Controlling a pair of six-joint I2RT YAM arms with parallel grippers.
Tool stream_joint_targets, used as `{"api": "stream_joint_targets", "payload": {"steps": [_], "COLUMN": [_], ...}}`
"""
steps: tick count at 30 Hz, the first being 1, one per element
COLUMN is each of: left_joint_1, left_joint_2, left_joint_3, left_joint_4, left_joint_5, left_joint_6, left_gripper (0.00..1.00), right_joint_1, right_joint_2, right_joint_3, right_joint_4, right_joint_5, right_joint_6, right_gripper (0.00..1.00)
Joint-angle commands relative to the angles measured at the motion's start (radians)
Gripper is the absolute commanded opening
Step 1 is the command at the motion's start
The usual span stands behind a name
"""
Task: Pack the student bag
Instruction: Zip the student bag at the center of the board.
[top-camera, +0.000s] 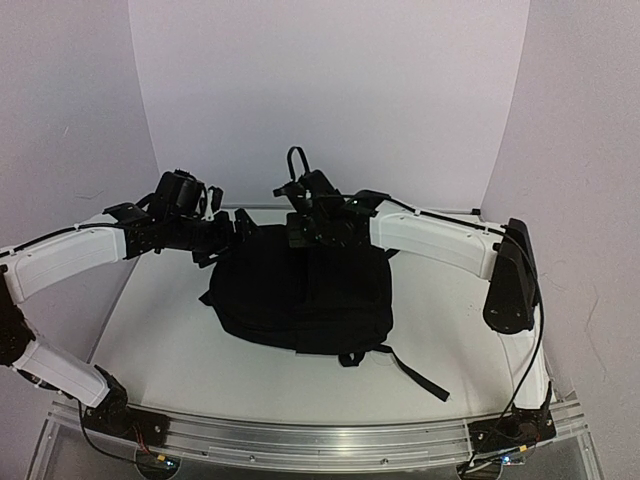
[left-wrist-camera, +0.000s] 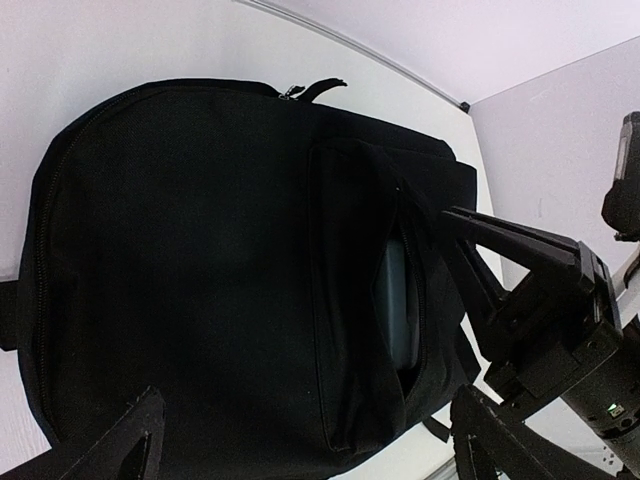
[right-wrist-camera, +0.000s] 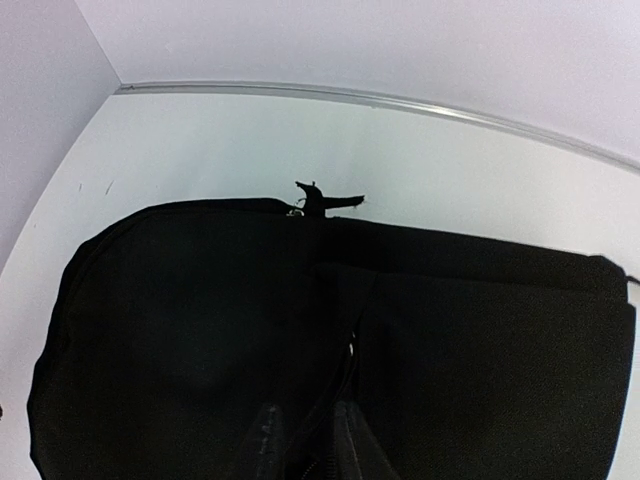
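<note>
The student bag (top-camera: 300, 290), a big black fabric backpack, lies flat in the middle of the white table (top-camera: 160, 330). In the left wrist view its front pocket gapes along the zip, and a grey flat thing (left-wrist-camera: 392, 300) shows inside. My left gripper (left-wrist-camera: 305, 450) hangs wide open over the bag's (left-wrist-camera: 180, 260) far left part and holds nothing. My right gripper (right-wrist-camera: 305, 445) sits at the pocket opening with its fingers (right-wrist-camera: 262, 440) drawn close on a dark zip pull below the metal slider (right-wrist-camera: 352, 348). From above, both grippers, left (top-camera: 235, 225) and right (top-camera: 300, 232), crowd the bag's far edge.
The right arm's black elbow joint is at the table's right edge. A loose shoulder strap (top-camera: 415, 370) trails from the bag toward the near right. White walls (top-camera: 330, 90) close in the back and sides.
</note>
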Motion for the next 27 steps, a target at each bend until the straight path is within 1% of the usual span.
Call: {"api": "stream_joint_targets", "payload": {"steps": [1, 4, 6, 9, 16, 18, 19, 25, 27], "left_joint_1": [0.007, 0.008, 0.007, 0.008, 0.008, 0.008, 0.008, 0.008, 0.008], "left_joint_2": [-0.015, 0.014, 0.036, 0.057, 0.082, 0.083, 0.083, 0.098, 0.119], "left_joint_3": [0.006, 0.032, 0.053, 0.069, 0.068, 0.066, 0.066, 0.069, 0.085], "left_joint_4": [0.020, 0.022, 0.024, 0.033, 0.047, 0.046, 0.046, 0.054, 0.061], "left_joint_5": [0.013, 0.034, 0.048, 0.064, 0.084, 0.086, 0.086, 0.084, 0.088], "left_joint_6": [-0.008, -0.001, 0.004, 0.007, 0.002, 0.000, 0.000, 0.001, 0.003], "left_gripper": [1.00, 1.00, 1.00, 1.00, 1.00, 1.00, 1.00, 1.00, 1.00], "right_joint_1": [-0.008, -0.012, -0.014, -0.016, -0.021, -0.023, -0.024, -0.025, -0.024], "right_joint_2": [0.026, 0.021, 0.018, 0.021, 0.046, 0.051, 0.053, 0.049, 0.043], "right_joint_3": [0.038, 0.032, 0.029, 0.032, 0.035, 0.039, 0.040, 0.050, 0.049], "right_joint_4": [-0.009, -0.009, -0.009, -0.010, -0.014, -0.015, -0.015, -0.014, -0.014], "right_joint_5": [0.034, 0.014, 0.006, -0.010, -0.017, -0.017, -0.013, 0.014, 0.023], "right_joint_6": [-0.001, 0.000, 0.002, -0.003, -0.002, -0.002, -0.002, -0.004, -0.003], "right_gripper": [0.04, 0.02, 0.03, 0.21, 0.28, 0.26, 0.24, 0.01, 0.00]}}
